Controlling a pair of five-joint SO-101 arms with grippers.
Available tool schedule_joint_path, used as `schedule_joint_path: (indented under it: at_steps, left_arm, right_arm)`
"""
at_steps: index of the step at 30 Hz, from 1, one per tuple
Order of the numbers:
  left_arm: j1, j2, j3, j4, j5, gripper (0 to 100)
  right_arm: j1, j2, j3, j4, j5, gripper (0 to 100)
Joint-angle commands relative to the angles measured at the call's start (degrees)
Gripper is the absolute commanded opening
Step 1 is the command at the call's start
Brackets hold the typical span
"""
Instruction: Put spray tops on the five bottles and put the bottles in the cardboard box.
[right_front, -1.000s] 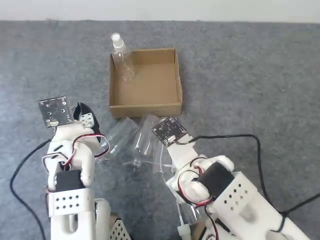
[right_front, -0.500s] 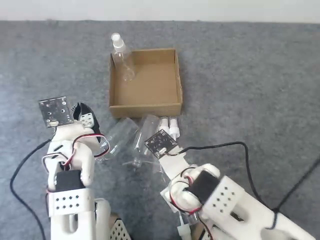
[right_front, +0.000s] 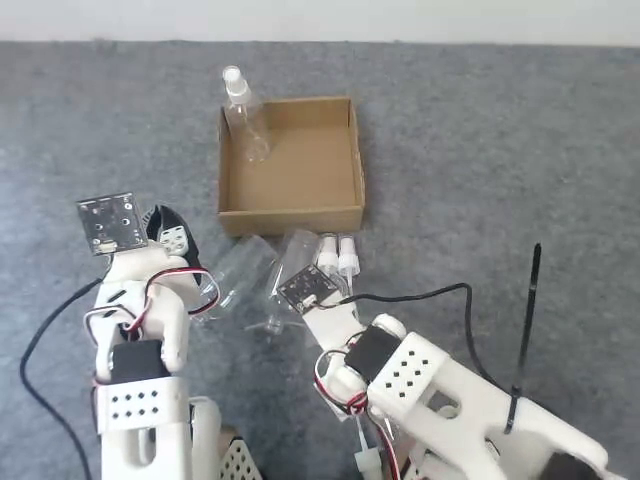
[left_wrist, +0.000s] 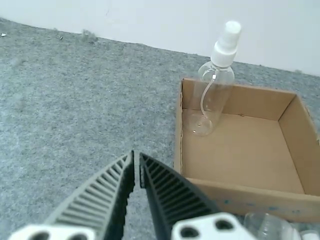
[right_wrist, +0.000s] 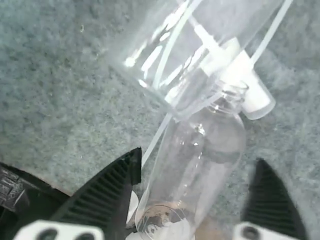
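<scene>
Right wrist view: my right end effector (right_wrist: 198, 161), spread wide, straddles a lying clear bottle (right_wrist: 212, 142); my left end effector (left_wrist: 136, 156) is pinched together, empty.

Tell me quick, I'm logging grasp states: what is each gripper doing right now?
Left gripper: closed, holding nothing.
Right gripper: open, jaws on either side of a lying clear bottle, not gripping it.
</scene>
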Motion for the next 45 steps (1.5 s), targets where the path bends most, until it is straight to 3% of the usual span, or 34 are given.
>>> schedule_joint_path:
  at_steps: [1,4,12,21,26,29,38,45]
  left_arm:
    - [0.18,-0.70,-0.84,-1.85,0.09,1]
    - [0.09,-0.70,-0.84,-1.85,0.09,1]
    - [0.00,-0.70,-0.92,-1.85,0.09,1]
    - [-0.09,-0.70,-0.92,-1.85,0.09,1]
    - [-0.09,-0.70,-1.01,-1.85,0.09,1]
    - [-0.09,-0.70,-1.10,-1.85,0.09,1]
    - [-0.18,-0.70,-1.10,-1.85,0.09,1]
    - [-0.18,-0.70,-1.19,-1.85,0.09,1]
  right_arm:
    - [-0.31,-2.77,-0.88,-3.03,-0.09,6.6]
    - [-0.04,-3.38,-0.79,-2.95,0.00,0.6]
    - [8.04,-3.82,-1.23,-3.03,3.25,0.7]
    - [9.80,-3.82,-10.29,4.97,9.67,1.1]
    - [9.71,-3.21,-10.81,5.23,9.32,14.5]
    - [7.52,-3.21,-10.81,5.32,9.32,21.6]
    - [-5.32,-3.03,-10.90,3.74,2.29,20.9]
    - [-6.11,4.70,-10.81,-0.75,2.11,20.9]
